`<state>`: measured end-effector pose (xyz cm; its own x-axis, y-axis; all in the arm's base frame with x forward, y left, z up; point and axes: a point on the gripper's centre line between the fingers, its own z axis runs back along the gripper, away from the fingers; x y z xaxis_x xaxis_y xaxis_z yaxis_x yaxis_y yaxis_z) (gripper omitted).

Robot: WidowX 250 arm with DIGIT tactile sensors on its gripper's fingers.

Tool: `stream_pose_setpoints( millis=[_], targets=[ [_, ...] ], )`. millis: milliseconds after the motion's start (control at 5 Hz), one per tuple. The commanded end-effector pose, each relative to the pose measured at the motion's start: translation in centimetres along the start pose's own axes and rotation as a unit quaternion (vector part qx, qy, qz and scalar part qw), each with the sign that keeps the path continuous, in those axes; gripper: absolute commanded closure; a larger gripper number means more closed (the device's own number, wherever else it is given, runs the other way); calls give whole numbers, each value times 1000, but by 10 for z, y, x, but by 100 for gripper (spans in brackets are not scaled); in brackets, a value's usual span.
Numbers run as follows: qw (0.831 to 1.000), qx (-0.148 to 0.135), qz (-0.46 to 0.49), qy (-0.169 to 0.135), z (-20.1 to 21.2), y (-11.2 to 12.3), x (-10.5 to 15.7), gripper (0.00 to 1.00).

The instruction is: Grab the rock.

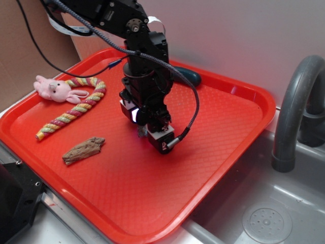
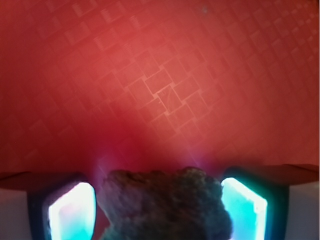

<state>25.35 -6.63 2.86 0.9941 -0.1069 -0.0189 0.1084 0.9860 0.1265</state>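
One rock [image 2: 167, 205], between tool [image 2: 157, 207] fingers

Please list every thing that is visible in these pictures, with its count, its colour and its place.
tray: one, red, on the counter beside the sink.
rock: one, dark brown, between the gripper fingers.
wood-like piece: one, tan-brown, tray front left.
candy-cane rope: one, striped, tray left.
plush toy: one, pink, touching the rope's hook.
dark teal object: one, tray back, partly hidden.
faucet: one, grey, right.
sink: one, grey, lower right.
gripper: one, black, glowing pads, tray centre.
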Motion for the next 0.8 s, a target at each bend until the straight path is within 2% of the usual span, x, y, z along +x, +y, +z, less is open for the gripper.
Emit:
stream_pose_setpoints(
  millis=[0,200,400,600],
  targets=[
    [1000,1,-15,-4,0,-4,-3,100],
    [1000,-3,-15,-3,6,-2,-9,100],
    [999,-5,18,-28,54,10,-12,100],
    [993,-53,88,-51,101,29,-15,100]
  ],
)
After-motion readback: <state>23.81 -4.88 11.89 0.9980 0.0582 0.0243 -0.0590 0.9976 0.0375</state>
